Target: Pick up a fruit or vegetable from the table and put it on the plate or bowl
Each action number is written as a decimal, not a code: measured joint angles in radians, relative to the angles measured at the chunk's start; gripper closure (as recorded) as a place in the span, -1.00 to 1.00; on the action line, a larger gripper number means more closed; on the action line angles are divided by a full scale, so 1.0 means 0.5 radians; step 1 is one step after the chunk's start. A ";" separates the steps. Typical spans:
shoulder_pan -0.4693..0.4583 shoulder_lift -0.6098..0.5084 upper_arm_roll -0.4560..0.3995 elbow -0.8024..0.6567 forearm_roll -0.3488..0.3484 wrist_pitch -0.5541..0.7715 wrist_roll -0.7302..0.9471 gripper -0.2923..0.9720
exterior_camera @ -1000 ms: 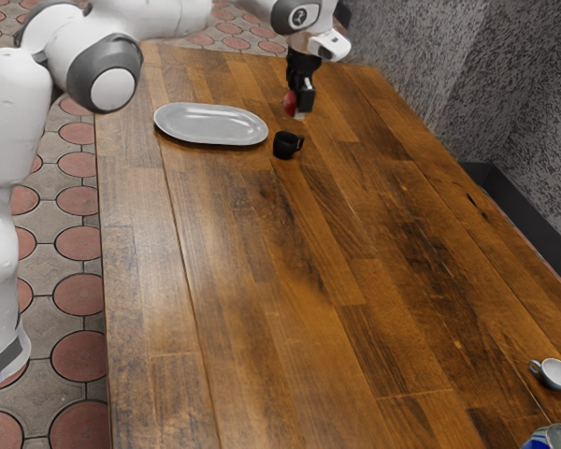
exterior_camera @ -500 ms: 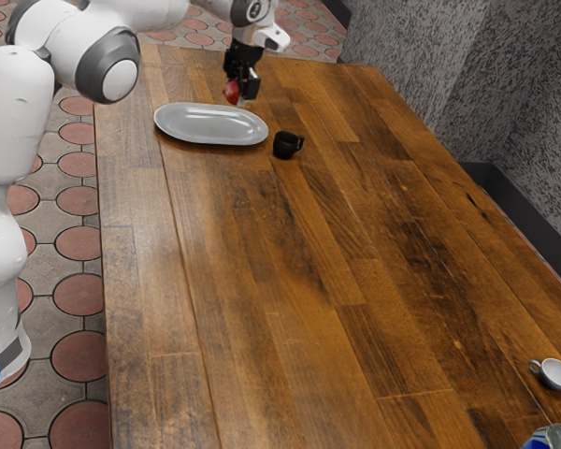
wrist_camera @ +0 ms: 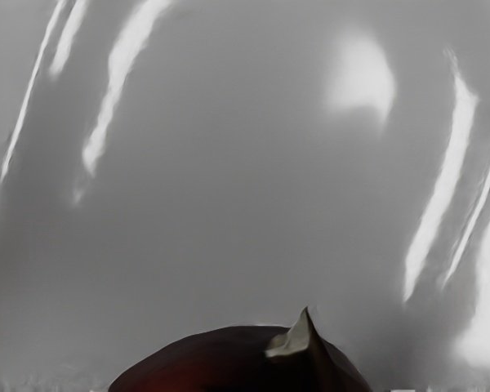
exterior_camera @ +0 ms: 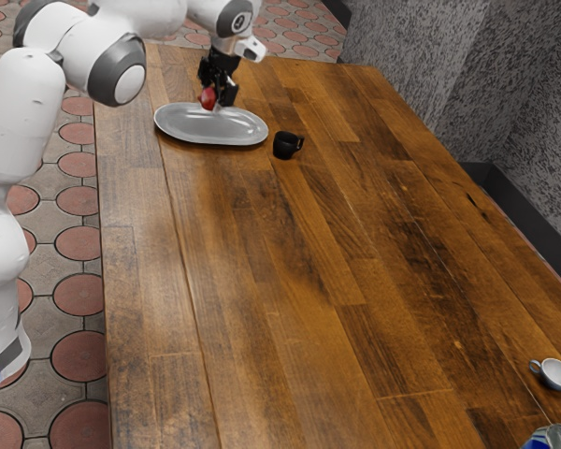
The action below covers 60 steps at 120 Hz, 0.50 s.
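Exterior view: my gripper (exterior_camera: 215,97) hangs over the far part of the grey plate (exterior_camera: 182,122), fingers spread wide around a red fruit (exterior_camera: 208,96). A black cup (exterior_camera: 286,144) sits just beside the plate, toward the exterior view's right. Wrist view: the red fruit (wrist_camera: 229,363) bulges under my hand, with the plate (wrist_camera: 229,163) glossy right beneath it.

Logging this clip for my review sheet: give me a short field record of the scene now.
end effector: shut on red produce, over the plate
red produce: dark red, pale tip, held
plate: grey, oval, on wooden table
black mug: beside plate, apart, toward exterior view's right
white cup: table corner, exterior view's lower right
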 joint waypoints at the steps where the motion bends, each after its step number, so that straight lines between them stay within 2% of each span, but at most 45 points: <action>1: 0.001 0.000 0.003 0.000 0.000 0.001 0.000 -0.04; 26: 0.037 0.051 0.030 -0.001 0.001 0.040 -0.006 -0.04; 37: 0.027 0.059 0.034 0.001 0.004 0.047 -0.006 -0.26; 48: 0.014 0.040 0.034 0.002 0.008 0.051 -0.006 -0.38; 52: -0.014 -0.072 0.033 -0.005 0.010 0.035 -0.005 -0.40; 56: -0.087 -0.290 0.017 -0.020 0.012 -0.032 -0.005 -0.43; 60: -0.134 -0.597 -0.141 -0.097 0.014 -0.137 -0.010 -0.45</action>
